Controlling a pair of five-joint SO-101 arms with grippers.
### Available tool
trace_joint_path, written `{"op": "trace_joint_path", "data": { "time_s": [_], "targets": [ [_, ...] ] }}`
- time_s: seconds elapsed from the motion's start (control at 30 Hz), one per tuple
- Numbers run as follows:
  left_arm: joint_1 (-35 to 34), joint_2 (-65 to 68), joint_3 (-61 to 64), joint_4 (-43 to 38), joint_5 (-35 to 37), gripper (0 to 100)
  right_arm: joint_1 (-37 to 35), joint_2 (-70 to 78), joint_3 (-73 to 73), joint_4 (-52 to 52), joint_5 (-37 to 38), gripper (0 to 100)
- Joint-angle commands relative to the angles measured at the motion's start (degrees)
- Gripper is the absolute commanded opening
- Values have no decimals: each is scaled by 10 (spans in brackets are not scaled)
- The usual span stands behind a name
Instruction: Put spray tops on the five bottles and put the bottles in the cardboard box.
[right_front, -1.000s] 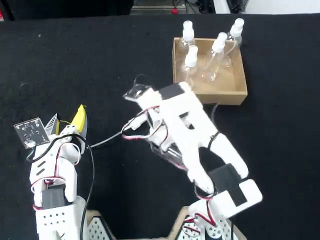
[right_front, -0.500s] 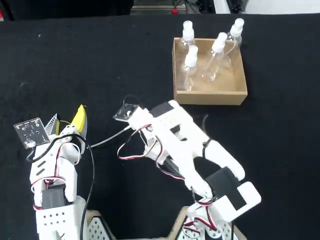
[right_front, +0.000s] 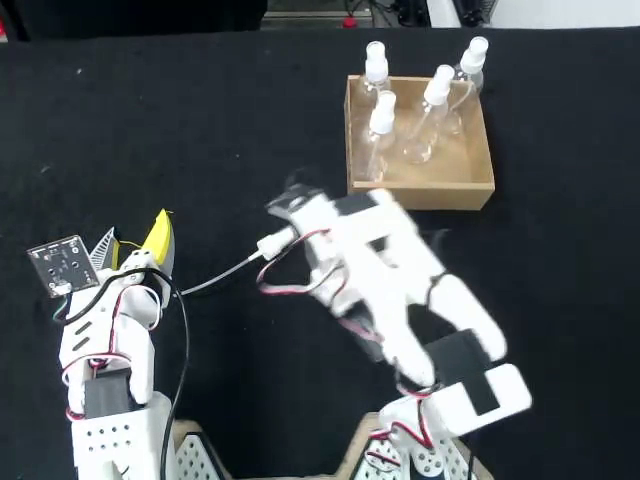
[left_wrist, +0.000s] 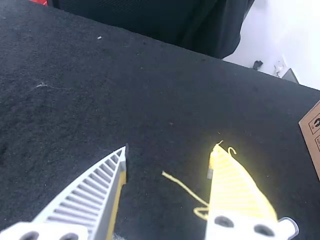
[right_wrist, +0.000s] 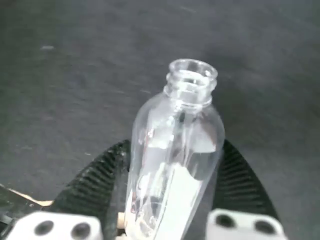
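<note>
The right gripper (right_wrist: 174, 150) is clamping the capless bottle (right_wrist: 187, 105) between its jaws while the left gripper (left_wrist: 170, 146) is partly open.

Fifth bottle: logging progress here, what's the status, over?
Right jaws shut on bottle, no spray top on it. Left jaws open, empty. Four topped bottles in box.

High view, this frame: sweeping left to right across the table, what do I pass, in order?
Left gripper, open → right arm's wrist → cardboard box, with four spray-topped bottles in it.
</note>
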Motion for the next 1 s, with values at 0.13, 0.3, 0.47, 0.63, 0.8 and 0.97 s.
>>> {"op": "trace_joint_path", "data": {
  "time_s": [0.13,0.3,0.47,0.63,0.8,0.97],
  "targets": [
    [7,-3,12,-5,-6,256,143,-31,-29,35,228,175],
    [7,-3,12,-5,-6,256,144,-31,-31,12,162,254],
    [7,-3,12,-4,-6,256,144,-31,-37,12,61,351],
    [7,-3,12,-4,-6,256,143,-31,-36,16,55,345],
    [7,-3,12,-4,-6,256,143,-18,-39,35,52,345],
    [6,-3,12,-4,-6,256,143,42,-85,34,-20,347]
  ]
}}
